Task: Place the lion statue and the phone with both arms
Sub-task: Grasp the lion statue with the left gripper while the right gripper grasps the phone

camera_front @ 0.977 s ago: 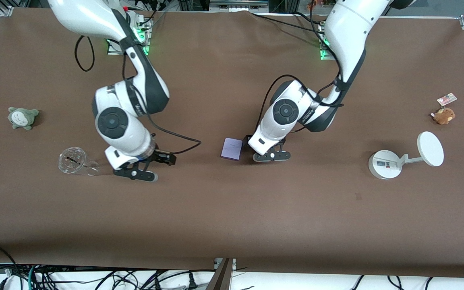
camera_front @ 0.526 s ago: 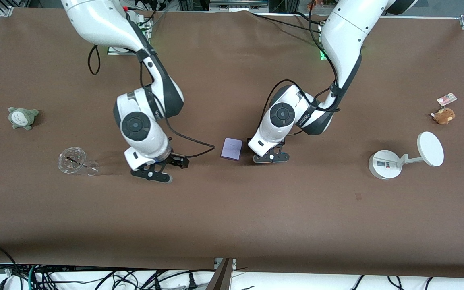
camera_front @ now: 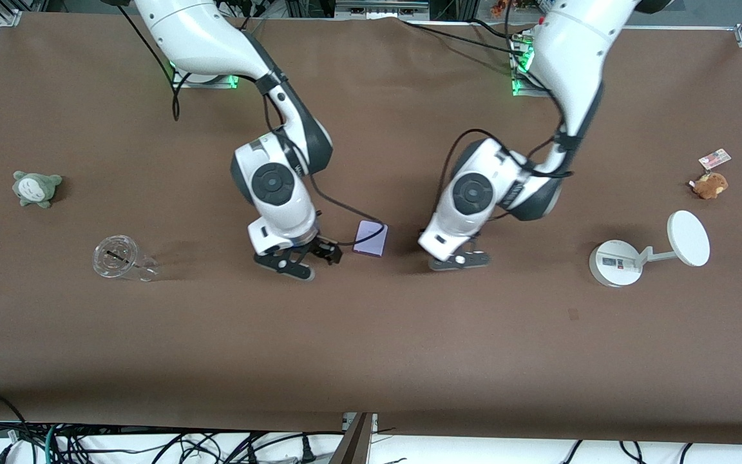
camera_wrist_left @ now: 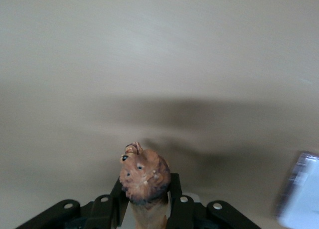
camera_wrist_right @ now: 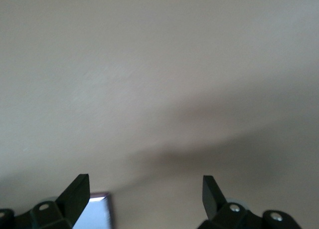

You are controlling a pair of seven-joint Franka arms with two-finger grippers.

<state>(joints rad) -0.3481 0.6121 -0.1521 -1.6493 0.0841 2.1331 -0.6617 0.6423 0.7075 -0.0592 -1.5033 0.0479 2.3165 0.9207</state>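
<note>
The phone point(camera_front: 371, 238), a flat pale lilac rectangle, lies on the brown table mid-way between the arms. It also shows in the right wrist view point(camera_wrist_right: 97, 212) and the left wrist view point(camera_wrist_left: 299, 196). My right gripper point(camera_front: 297, 263) is open and empty, low over the table beside the phone, toward the right arm's end; its jaws point(camera_wrist_right: 144, 189) stand wide apart. My left gripper point(camera_front: 460, 260) is low over the table beside the phone, toward the left arm's end. It is shut on the lion statue point(camera_wrist_left: 144, 176), a small brown figurine, hidden in the front view.
A clear cup point(camera_front: 120, 258) lies on its side and a grey-green plush point(camera_front: 36, 187) sits toward the right arm's end. A white stand point(camera_front: 616, 263) with a disc point(camera_front: 688, 238) and a tan-brown plush point(camera_front: 709, 185) with a tag sit toward the left arm's end.
My right gripper has moved from beside the clear cup to right beside the phone. My left gripper, holding the lion statue, has shifted away from the phone toward the left arm's end.
</note>
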